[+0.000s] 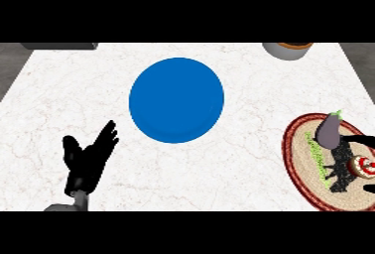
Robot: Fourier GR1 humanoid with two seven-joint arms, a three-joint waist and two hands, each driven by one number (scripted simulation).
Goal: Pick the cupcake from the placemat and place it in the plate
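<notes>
From my station I see the cupcake (364, 166) on the woven placemat (302, 172) at the bench's (242, 168) right edge, with the right hand (339, 167) just coming in at the mat's right edge and its dark fingers not yet closed round the cupcake. A purple vegetable (330, 131) and a green strip (317, 153) share the mat. The blue plate (176, 99) lies well apart, mid-bench. My left hand (88, 161) rests at lower left, fingers spread and holding nothing.
</notes>
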